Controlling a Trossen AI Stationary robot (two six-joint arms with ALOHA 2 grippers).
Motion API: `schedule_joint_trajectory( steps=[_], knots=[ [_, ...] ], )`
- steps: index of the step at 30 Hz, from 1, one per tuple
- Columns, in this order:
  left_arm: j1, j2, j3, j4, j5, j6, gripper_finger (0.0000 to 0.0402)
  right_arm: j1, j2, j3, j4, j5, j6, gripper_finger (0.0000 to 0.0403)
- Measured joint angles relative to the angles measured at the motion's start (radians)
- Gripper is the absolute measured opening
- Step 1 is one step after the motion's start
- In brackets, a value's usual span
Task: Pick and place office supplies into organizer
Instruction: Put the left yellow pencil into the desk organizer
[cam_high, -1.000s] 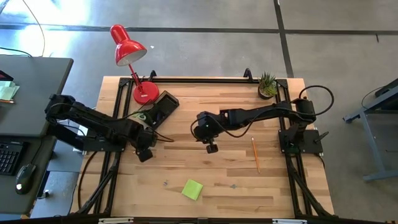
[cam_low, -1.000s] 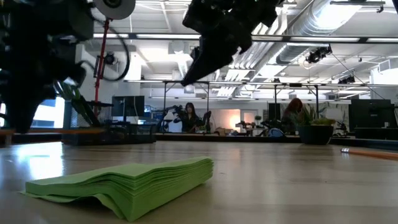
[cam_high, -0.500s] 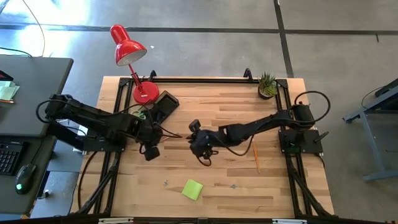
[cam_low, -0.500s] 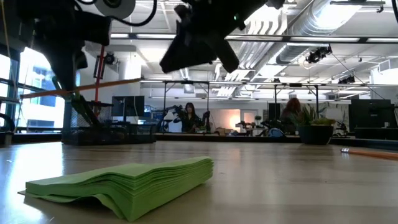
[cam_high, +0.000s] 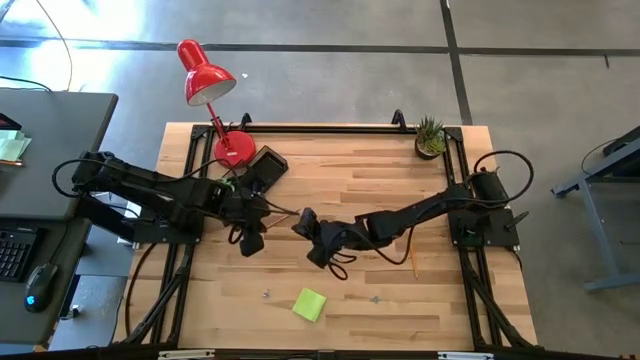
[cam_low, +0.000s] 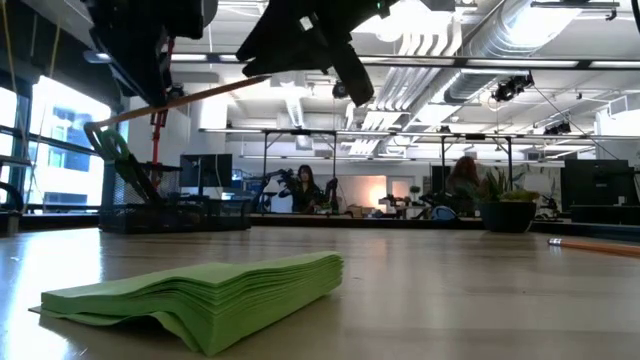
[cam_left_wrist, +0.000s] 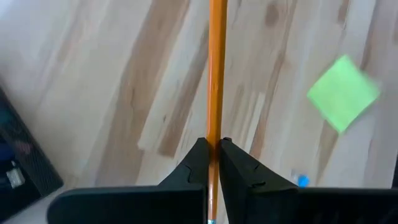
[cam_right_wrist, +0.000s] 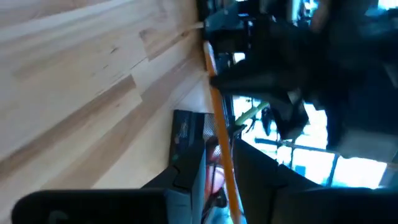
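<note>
The left gripper (cam_left_wrist: 213, 163) is closed on a slim orange pencil (cam_left_wrist: 216, 74), its two dark, wedge-shaped fingers (cam_left_wrist: 194, 163) pinching the shaft near one end so that the long smooth stick runs straight out past the tips. In the high view this gripper (cam_high: 262, 212) hangs over the wooden table (cam_high: 350, 170) with the pencil reaching towards the right gripper (cam_high: 303, 224), which has its own matte black fingers (cam_right_wrist: 186, 165) on either side of the same pencil's far end; the shaft lies between them, touching at least one, so both grippers meet on one pencil above the boards. From the low view the pencil shows as a thin tilted line high off the table.

The table is pale butcher-block, long glued strips with visible grain. No writing can be read anywhere.

Just behind the left gripper sits the organizer (cam_high: 262, 168), a black rectangular tray set at an angle, with green-handled scissors (cam_high: 226, 185) at its near end. Forward of both grippers, well apart, lies the lime-green sticky-note pad (cam_high: 309, 304), a square stack with soft layered edges. A second orange pencil (cam_high: 410, 250) lies flat on the boards, out beyond the right gripper, beside that arm
</note>
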Motion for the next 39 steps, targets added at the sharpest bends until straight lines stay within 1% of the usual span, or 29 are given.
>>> schedule_joint_trajectory(
  steps=[4, 10, 12, 16, 19, 21, 24, 28, 33, 34, 36, 39],
  knots=[
    [0.026, 0.000, 0.003, 0.017, -0.004, 0.020, 0.0004, -0.003, 0.025, 0.000, -0.003, 0.035, -0.069, 0.0084],
    [0.032, 0.004, 0.003, 0.029, 0.003, 0.036, 0.0005, -0.021, 0.034, 0.000, 0.062, 0.065, -0.060, 0.0133],
    [0.032, 0.004, 0.003, 0.030, 0.003, 0.038, 0.0005, -0.023, 0.034, 0.000, 0.089, 0.090, -0.066, 0.0150],
    [0.032, 0.004, 0.003, 0.050, 0.003, 0.038, 0.0005, -0.028, 0.032, 0.000, 0.100, 0.073, -0.094, 0.0174],
    [0.032, 0.004, 0.003, 0.079, 0.010, 0.038, 0.0005, -0.047, 0.032, 0.000, 0.094, 0.059, -0.072, 0.0177],
    [0.032, 0.004, 0.003, 0.086, 0.019, 0.039, 0.0005, -0.061, 0.032, 0.000, 0.089, 0.069, -0.044, 0.0171],
    [0.032, 0.004, 0.003, 0.082, 0.016, 0.045, 0.0005, -0.071, 0.032, 0.000, 0.089, 0.078, -0.017, 0.0147],
    [0.032, 0.004, 0.003, 0.082, 0.006, 0.046, 0.0005, -0.070, 0.032, 0.000, 0.067, 0.066, -0.014, 0.0096],
    [0.032, 0.004, 0.003, 0.082, 0.002, 0.046, 0.0005, -0.071, 0.032, 0.000, 0.018, 0.074, 0.002, 0.0022],
    [0.032, 0.004, 0.003, 0.082, -0.001, 0.046, 0.0005, -0.071, 0.032, 0.000, 0.008, 0.075, 0.003, 0.0014],
    [0.032, 0.004, 0.003, 0.084, -0.004, 0.046, 0.0005, -0.071, 0.032, 0.000, 0.002, 0.078, 0.010, 0.0011],
    [0.032, 0.004, 0.003, 0.088, -0.004, 0.046, 0.0005, -0.071, 0.031, 0.000, -0.003, 0.077, 0.064, 0.0021]
  ],
)
